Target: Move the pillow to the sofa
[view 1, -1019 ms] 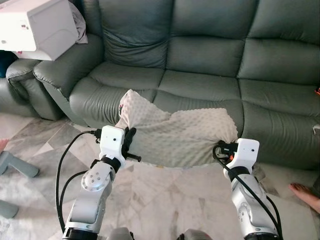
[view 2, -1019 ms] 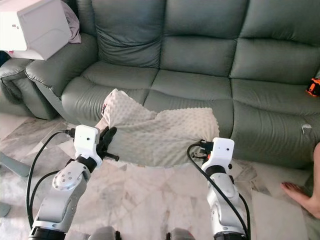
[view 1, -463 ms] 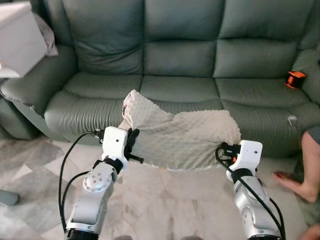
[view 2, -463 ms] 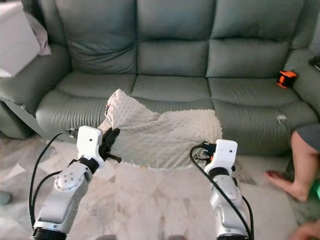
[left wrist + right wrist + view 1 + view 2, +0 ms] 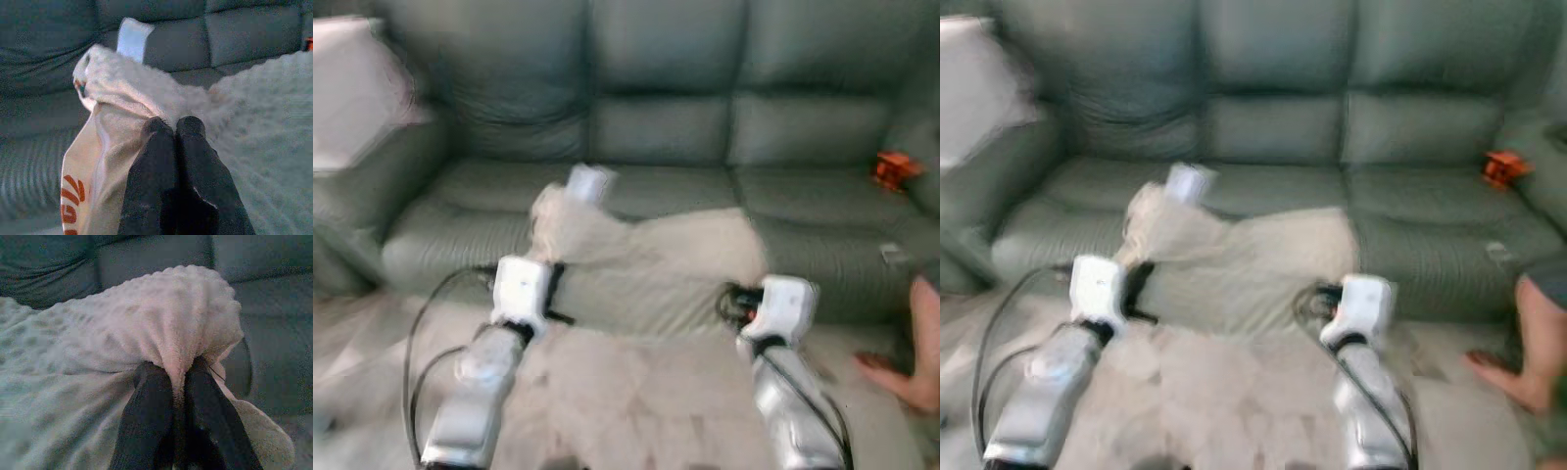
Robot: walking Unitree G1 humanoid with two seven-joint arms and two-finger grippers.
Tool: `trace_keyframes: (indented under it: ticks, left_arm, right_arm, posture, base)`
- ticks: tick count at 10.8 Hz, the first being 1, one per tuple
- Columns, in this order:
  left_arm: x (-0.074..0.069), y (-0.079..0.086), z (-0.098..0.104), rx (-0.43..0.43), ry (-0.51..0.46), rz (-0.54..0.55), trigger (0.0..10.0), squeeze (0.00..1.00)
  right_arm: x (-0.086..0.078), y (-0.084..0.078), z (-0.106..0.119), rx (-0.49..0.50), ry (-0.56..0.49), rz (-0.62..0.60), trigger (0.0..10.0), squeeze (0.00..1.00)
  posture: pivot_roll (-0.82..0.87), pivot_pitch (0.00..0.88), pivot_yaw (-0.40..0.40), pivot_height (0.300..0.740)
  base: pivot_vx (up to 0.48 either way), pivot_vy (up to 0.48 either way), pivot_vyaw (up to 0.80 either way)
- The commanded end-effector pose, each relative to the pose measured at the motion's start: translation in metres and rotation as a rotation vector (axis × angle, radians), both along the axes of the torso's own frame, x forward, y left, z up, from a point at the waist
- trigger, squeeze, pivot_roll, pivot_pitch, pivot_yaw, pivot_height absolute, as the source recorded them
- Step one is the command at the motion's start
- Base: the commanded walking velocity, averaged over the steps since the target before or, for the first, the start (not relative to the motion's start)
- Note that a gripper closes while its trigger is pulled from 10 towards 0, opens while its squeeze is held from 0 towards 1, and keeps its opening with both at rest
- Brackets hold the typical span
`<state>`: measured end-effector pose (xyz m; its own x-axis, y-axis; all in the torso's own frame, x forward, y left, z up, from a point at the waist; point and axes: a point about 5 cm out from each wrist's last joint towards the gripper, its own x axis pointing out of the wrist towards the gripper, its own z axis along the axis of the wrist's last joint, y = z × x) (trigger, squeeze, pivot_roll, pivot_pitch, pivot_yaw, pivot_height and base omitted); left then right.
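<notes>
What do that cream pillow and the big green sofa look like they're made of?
The pillow looks like soft plush fleece with a raised dotted texture; it bunches and sags where the left gripper and right gripper pinch it. A smoother printed fabric shows on one side. The sofa looks like leather or faux leather: smooth, slightly shiny, with creased padded cushions. Which one, I can't tell.

1. The head views are now blurred; the whole scene has shifted, so the camera has moved.
2. The pillow (image 5: 646, 259), pinched between the left gripper (image 5: 172, 128) and right gripper (image 5: 177, 372), still reaches past the fingertips over the sofa (image 5: 666, 186) seat.
3. A white tag (image 5: 131, 39) now stands up beyond the left fingers.
</notes>
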<state>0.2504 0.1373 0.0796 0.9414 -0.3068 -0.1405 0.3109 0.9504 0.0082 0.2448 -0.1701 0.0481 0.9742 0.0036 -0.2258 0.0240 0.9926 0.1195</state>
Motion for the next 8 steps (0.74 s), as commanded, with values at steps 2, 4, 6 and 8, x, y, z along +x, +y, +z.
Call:
trace_keyframes:
  ticks: [2,4,6,8]
  left_arm:
    - [0.0029,-0.0116,0.0079,-0.015,-0.035,-0.042,10.0,0.0]
    - [0.0029,-0.012,0.008,-0.014,-0.035,-0.043,10.0,0.0]
    - [0.0042,-0.0126,0.0078,-0.011,-0.035,-0.039,10.0,0.0]
    - [0.0047,-0.0137,0.0079,-0.01,-0.036,-0.042,10.0,0.0]
  right_arm:
    - [0.0023,-0.0095,0.0065,-0.019,-0.03,-0.022,10.0,0.0]
    - [0.0037,-0.0101,0.0072,-0.021,-0.032,-0.021,10.0,0.0]
    - [0.0046,-0.0093,0.0078,-0.024,-0.035,-0.013,10.0,0.0]
    - [0.0049,-0.0078,0.0086,-0.024,-0.039,-0.004,10.0,0.0]
  posture:
    - [-0.04,0.0,0.048,0.74]
    - [-0.04,0.0,0.046,0.74]
    - [-0.04,0.0,0.047,0.74]
    - [-0.04,0.0,0.047,0.74]
  base:
    - [0.304,0.0,-0.24]
    - [0.306,0.0,0.0]
    - [0.291,0.0,0.0]
    - [0.279,0.0,0.0]
